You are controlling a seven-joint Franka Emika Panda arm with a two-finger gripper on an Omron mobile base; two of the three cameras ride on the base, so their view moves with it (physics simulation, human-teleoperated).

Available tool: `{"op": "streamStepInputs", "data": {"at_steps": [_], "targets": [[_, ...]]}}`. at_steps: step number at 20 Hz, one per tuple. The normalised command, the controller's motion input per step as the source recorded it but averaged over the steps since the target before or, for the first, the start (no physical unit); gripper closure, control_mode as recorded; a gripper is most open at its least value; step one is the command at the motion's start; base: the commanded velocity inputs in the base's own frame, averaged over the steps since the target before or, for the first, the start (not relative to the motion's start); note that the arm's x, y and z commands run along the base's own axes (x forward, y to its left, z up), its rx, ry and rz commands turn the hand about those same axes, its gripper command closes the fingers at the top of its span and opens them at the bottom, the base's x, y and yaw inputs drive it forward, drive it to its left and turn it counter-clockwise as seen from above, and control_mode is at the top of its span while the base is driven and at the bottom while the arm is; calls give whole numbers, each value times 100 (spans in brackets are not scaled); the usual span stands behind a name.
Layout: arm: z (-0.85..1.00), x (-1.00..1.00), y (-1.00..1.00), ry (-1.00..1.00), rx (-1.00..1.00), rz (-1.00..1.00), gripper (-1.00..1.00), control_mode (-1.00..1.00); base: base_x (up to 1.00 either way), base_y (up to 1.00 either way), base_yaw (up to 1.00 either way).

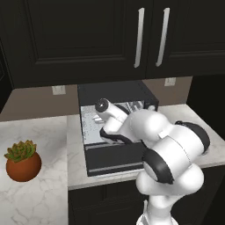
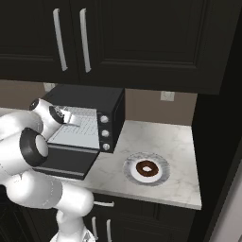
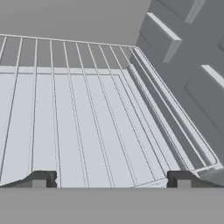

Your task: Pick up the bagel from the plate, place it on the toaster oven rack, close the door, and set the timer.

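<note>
The dark brown bagel (image 2: 147,168) lies in the middle of the white plate (image 2: 162,178) on the counter, right of the black toaster oven (image 2: 94,97). The oven's door (image 1: 115,161) hangs folded down and open. Inside, the silver wire rack (image 3: 87,122) spans the cavity, with nothing on the part that shows. My gripper (image 3: 111,179) reaches into the oven mouth just above the rack's front. Its two fingertips (image 3: 40,179) stand wide apart with nothing between them, so it is open. The bagel is well off to the right of the hand (image 2: 68,117).
Three knobs (image 2: 105,133) run down the oven's right panel. A potted succulent (image 1: 23,161) stands on the counter at the left. Dark upper cabinets with silver handles (image 1: 139,37) hang above. My arm's elbow (image 1: 176,149) bulks in front of the oven door.
</note>
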Motion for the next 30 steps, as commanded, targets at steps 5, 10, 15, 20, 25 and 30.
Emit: {"op": "streamStepInputs", "data": {"at_steps": [5,10,15,20,25,30], "targets": [[-21,20,0,0,0,0,-100,-100,0,0,0],[-26,8,0,0,0,0,-100,-100,0,0,0],[-20,1,0,0,0,0,-100,-100,0,0,0],[-17,0,0,0,0,0,-100,-100,0,0,0],[-37,-16,0,12,0,0,-100,-100,0,0,0],[-58,-61,0,17,-1,0,-100,-100,0,0,0]]}}
